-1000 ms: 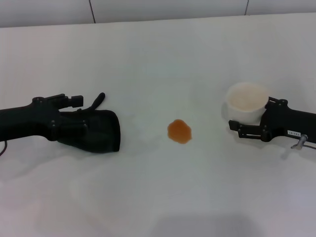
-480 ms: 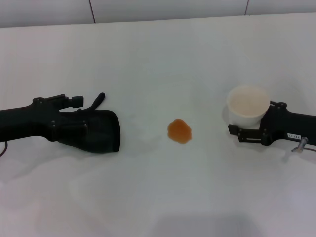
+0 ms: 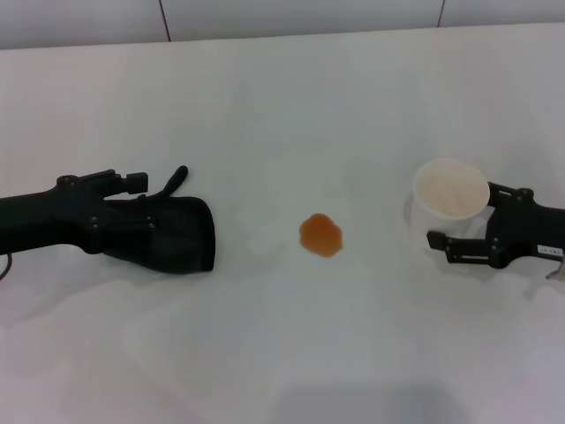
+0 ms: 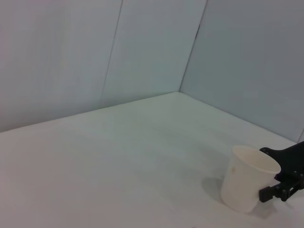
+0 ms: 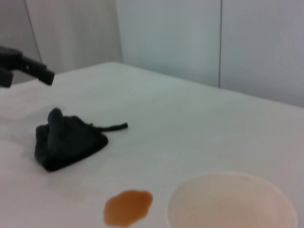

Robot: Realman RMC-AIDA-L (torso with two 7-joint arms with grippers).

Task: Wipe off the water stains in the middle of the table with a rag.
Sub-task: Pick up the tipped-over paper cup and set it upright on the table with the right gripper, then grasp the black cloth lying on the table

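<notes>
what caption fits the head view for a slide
Left gripper at the black rag, orange water stain unwiped mid-table, right gripper beside a white paper cup.

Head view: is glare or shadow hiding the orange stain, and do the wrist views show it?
Head view: the small orange-amber liquid blot stands out sharply on the evenly lit white matte table, with no glare; only soft shadows under the black cloth rag and white paper cup. Right wrist view: blot visible but softly blurred. Left wrist view: no blot, only the cup.
</notes>
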